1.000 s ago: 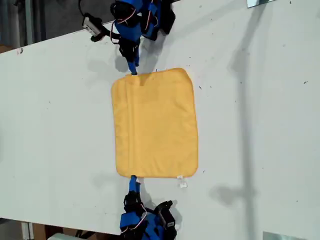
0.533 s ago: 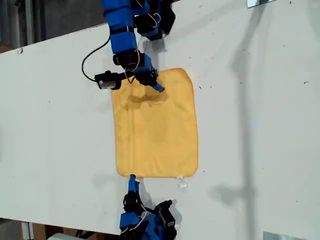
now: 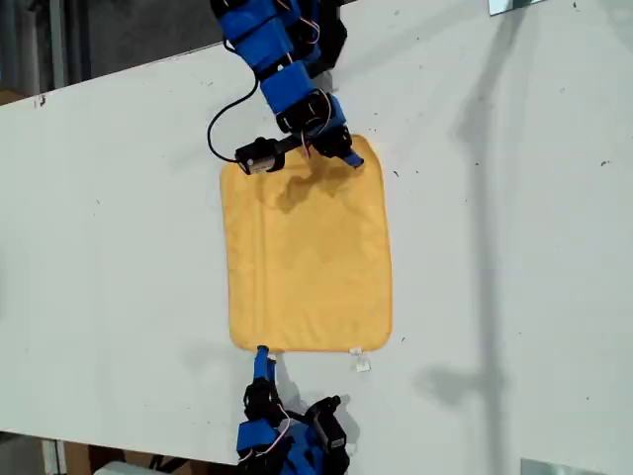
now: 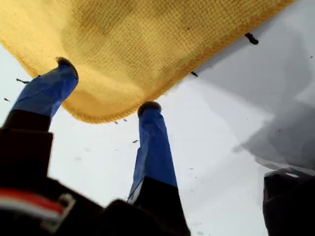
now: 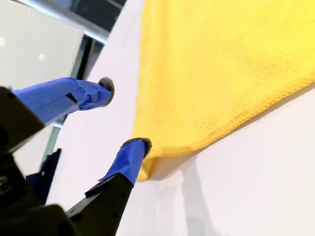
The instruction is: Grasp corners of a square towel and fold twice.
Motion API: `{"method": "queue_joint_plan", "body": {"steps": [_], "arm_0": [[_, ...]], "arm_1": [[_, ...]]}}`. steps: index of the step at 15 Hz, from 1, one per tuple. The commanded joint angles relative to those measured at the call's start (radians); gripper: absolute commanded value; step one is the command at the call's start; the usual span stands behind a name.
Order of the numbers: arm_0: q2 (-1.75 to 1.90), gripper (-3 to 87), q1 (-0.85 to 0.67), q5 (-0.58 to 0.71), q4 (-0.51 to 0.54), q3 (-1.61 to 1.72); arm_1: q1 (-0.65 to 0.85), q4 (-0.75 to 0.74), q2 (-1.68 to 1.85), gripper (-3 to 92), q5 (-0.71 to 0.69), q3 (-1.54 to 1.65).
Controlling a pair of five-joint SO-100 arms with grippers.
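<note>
The yellow-orange towel [image 3: 307,247] lies flat on the white table [image 3: 514,247], with a small white tag [image 3: 357,349] on its lower edge in the exterior view. My first gripper [image 3: 346,158] is at the towel's upper right corner in the exterior view. In the first wrist view, my first gripper [image 4: 107,84] is open, one finger over the towel [image 4: 138,44] and the other at the rounded corner [image 4: 98,115]. My second gripper [image 3: 262,353] sits at the lower left corner in the exterior view. It [image 5: 123,114] is open, with its lower fingertip touching the towel's corner [image 5: 145,172].
A small white scrap [image 3: 362,366] lies on the table just below the tag. The table's far edge [image 3: 119,71] runs along the exterior view's upper left. The arm bases stand at the top centre [image 3: 297,30] and bottom centre [image 3: 292,445].
The first arm has swung from the towel's upper left corner across to its upper right corner in the exterior view. The second arm and the towel have stayed still.
</note>
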Motion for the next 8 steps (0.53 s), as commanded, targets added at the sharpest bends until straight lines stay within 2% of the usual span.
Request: {"method": "queue_joint_plan", "body": {"steps": [1,3,4,5,6,8], "arm_0": [[0.008,19.3,0.011,-0.002,-0.005,0.006],[0.008,19.2,0.012,-0.002,-0.005,0.006],[0.008,19.2,0.012,-0.006,-0.005,0.006],[0.008,19.3,0.012,-0.005,-0.005,0.006],[0.008,19.4,0.012,-0.005,-0.005,0.006],[0.008,18.5,0.040,-0.026,0.002,-0.006]], "arm_1": [[-0.037,-0.133,0.009,30.3,0.012,0.043],[-0.061,-0.192,-0.031,29.2,0.018,0.058],[-0.083,-0.245,-0.049,24.8,0.028,0.072],[-0.100,-0.290,-0.077,8.3,0.040,0.075],[-0.109,-0.319,-0.103,0.4,0.043,0.075],[-0.118,-0.341,-0.117,-0.1,0.048,0.075]]}}
